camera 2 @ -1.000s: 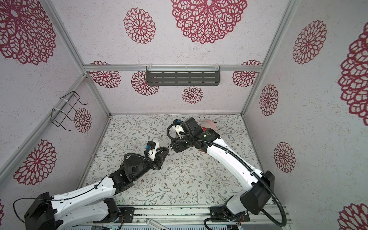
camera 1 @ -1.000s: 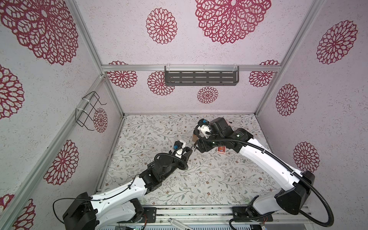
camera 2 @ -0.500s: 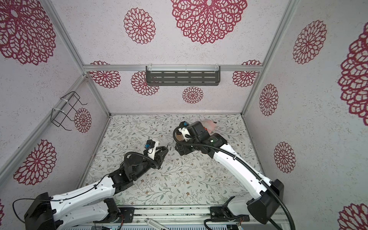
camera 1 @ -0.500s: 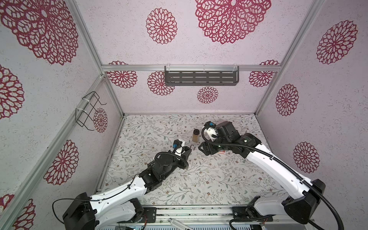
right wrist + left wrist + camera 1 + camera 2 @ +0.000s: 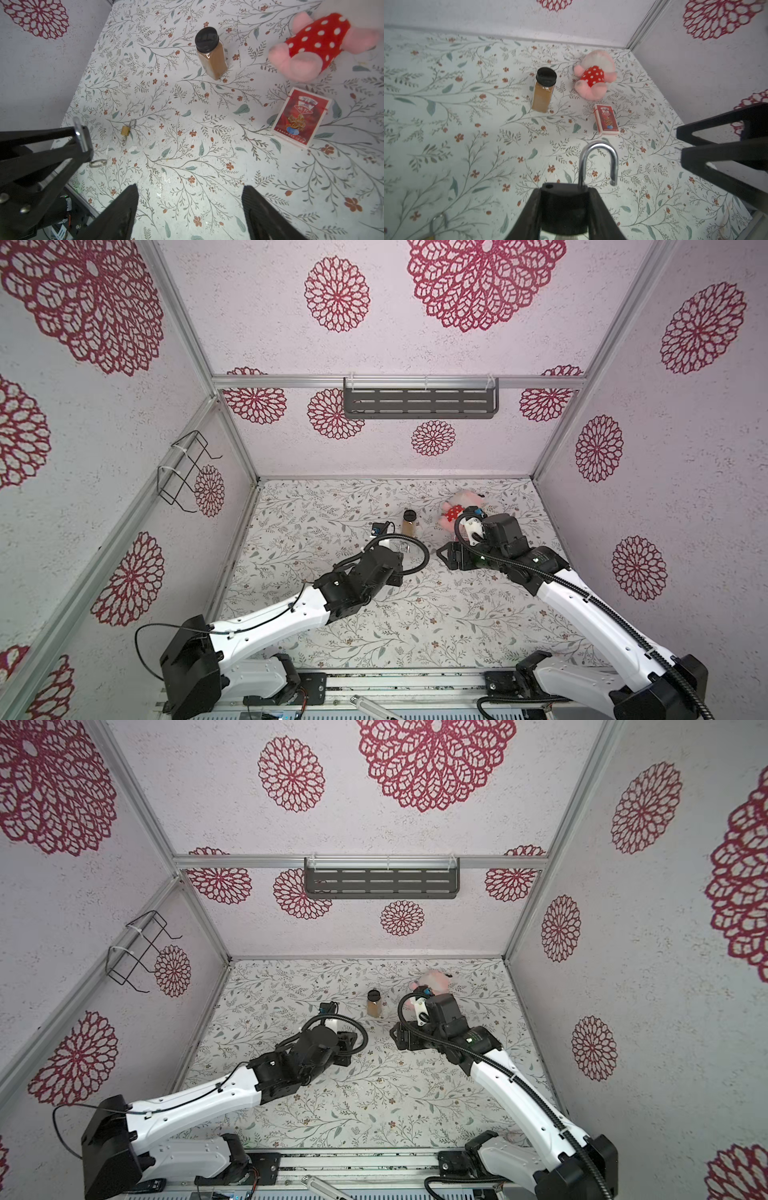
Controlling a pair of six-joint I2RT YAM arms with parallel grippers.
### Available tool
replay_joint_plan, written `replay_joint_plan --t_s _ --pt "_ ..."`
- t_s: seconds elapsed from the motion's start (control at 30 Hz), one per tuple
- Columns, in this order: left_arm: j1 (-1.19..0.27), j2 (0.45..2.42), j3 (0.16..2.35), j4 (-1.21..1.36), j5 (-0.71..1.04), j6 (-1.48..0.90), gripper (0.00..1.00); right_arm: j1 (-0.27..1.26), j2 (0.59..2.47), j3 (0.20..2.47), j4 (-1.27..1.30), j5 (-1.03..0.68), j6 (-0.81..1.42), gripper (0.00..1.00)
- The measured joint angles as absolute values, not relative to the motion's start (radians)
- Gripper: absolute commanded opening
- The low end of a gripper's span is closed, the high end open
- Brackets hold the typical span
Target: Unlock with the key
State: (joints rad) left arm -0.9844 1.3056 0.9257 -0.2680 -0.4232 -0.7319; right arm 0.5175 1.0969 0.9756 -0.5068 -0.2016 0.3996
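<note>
Padlock [image 5: 563,209] shackle-forward along left claw [image 5: 564,193]

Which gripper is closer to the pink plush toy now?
Right. The right gripper hangs open just in front of the plush toy, slightly to its left. The left gripper, holding the black padlock, is farther left, near the spice jar.

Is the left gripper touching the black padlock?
Touching. The left wrist view shows the left gripper closed on the black padlock, both fingers against its body.
</note>
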Motion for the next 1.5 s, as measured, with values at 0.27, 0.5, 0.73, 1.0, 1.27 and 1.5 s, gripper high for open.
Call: replay_joint_plan --t_s 0.27,0.5,0.73,1.0,1.27,1.5 --pt "-0.998 1.415 0.881 -0.41 -0.457 -0.999 0.0 0.49 1.011 0.792 -0.378 -0.218 0.517 0.82" --pt "-0.958 1.483 0.843 -0.388 -0.417 -1.087 0.0 0.466 0.998 0.684 -0.295 -0.226 0.583 0.82" --pt "-0.893 1.542 0.81 -0.349 -0.36 -1.098 0.0 0.434 0.998 0.654 -0.24 -0.25 0.617 0.83" --pt "-0.848 1.638 0.841 -0.343 -0.311 -1.093 0.0 0.389 0.998 0.654 -0.213 -0.278 0.623 0.83" --pt "-0.842 1.721 0.934 -0.406 -0.297 -1.084 0.0 0.363 0.998 0.654 -0.201 -0.302 0.623 0.83" --pt "-0.842 1.757 0.962 -0.433 -0.286 -1.077 0.0 0.345 0.998 0.648 -0.192 -0.317 0.629 0.83"
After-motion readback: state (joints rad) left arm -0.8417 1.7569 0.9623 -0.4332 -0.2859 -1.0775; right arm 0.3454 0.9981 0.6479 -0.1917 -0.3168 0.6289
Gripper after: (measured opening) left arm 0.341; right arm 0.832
